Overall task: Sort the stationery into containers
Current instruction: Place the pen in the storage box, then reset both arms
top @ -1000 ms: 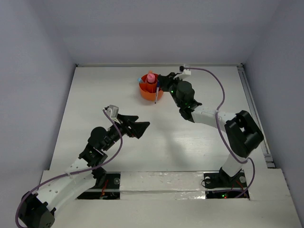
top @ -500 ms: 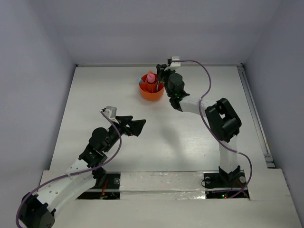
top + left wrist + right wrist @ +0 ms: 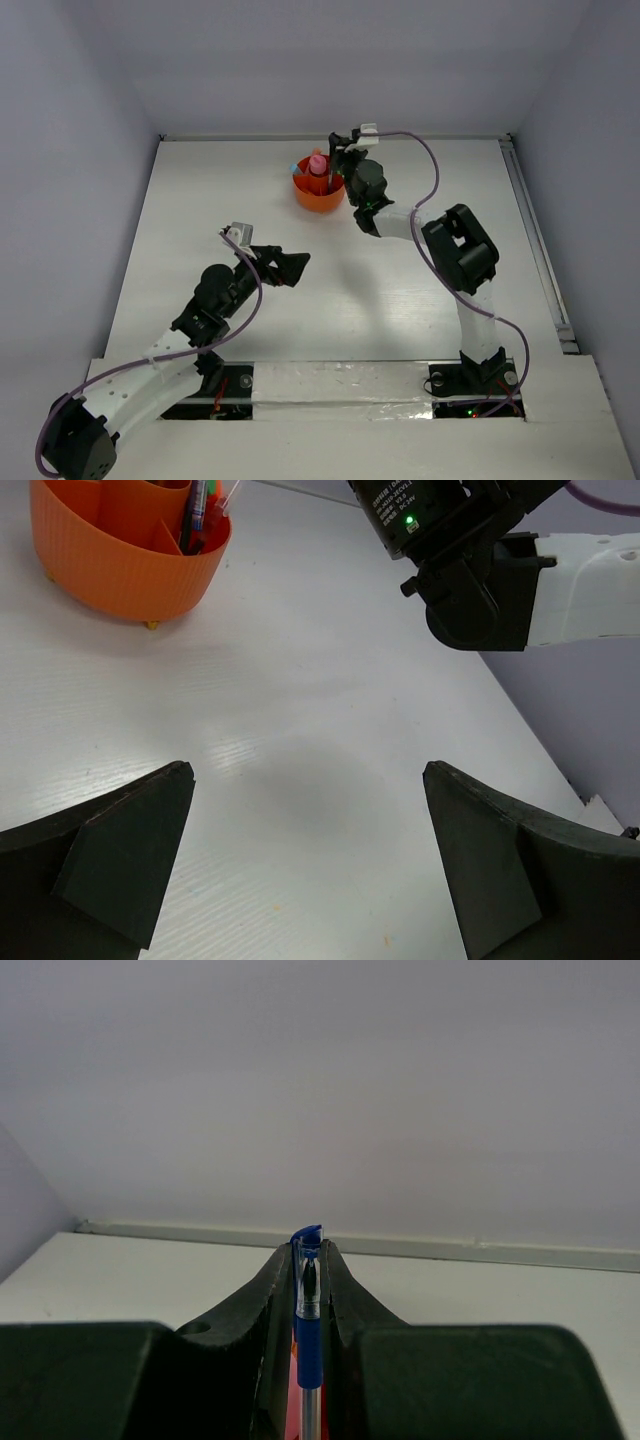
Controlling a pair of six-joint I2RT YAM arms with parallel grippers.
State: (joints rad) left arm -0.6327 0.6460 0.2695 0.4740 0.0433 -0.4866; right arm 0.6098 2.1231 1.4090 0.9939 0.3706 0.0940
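The round orange cup [image 3: 318, 195] with inner dividers stands at the back middle of the table. A stubby pink bottle-like piece [image 3: 317, 163] and some pens stand in it. My right gripper [image 3: 337, 163] is at the cup's right rim, shut on a blue pen [image 3: 308, 1360] that stands upright between its fingers [image 3: 308, 1245]. My left gripper [image 3: 291, 266] is open and empty over bare table, well in front of the cup. In the left wrist view its fingers [image 3: 130, 850] are wide apart [image 3: 305, 770]; the cup [image 3: 110, 565] with red and dark pens [image 3: 200, 510] shows at the top left.
The right arm's body [image 3: 480, 570] reaches over the table to the right of the cup. A raised rail [image 3: 535, 230] runs along the table's right edge. Grey walls close the back and both sides.
The right arm has swung from the cup's right side up to its rear right rim, carrying the pen. The left gripper has shifted slightly toward me.
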